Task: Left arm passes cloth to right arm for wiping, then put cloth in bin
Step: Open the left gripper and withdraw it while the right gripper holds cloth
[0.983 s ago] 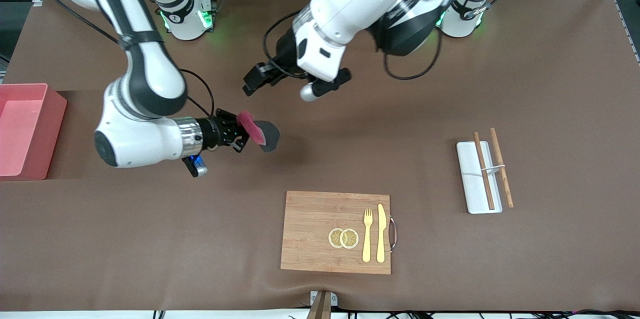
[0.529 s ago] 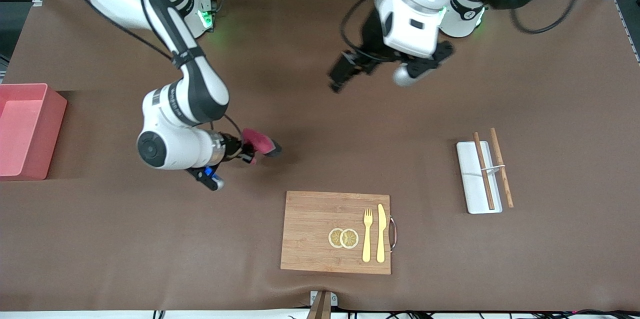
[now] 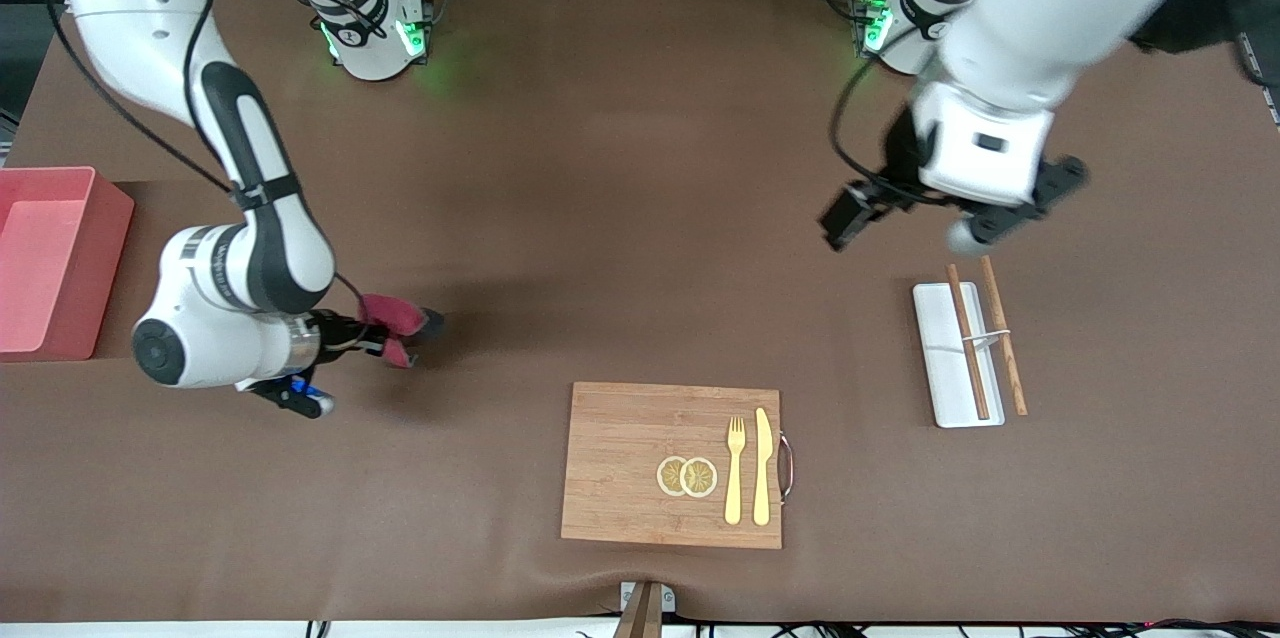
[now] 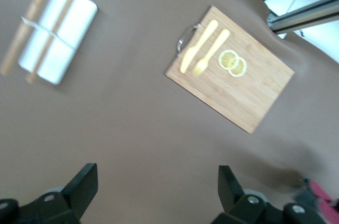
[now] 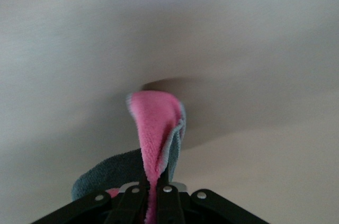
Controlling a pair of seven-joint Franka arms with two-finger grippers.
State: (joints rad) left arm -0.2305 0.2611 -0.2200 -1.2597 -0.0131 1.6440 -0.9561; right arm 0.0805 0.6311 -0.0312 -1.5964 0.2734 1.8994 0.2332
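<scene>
Maroon-red cloth (image 3: 395,319) with dark grey edge, pink bin (image 3: 55,263), white tray (image 3: 945,358), brown table (image 3: 600,218).

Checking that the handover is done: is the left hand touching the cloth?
Apart. In the front view the left hand hangs near the white tray, while the cloth sits pinched in the right hand, a wide stretch of table between them.

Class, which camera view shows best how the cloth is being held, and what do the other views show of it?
The right wrist view: the cloth stands low in the middle of the frame, pinched in the shut right hand. The front view shows it small in the right hand, over bare table near the bin. The left wrist view catches only a pink scrap at its edge.
</scene>
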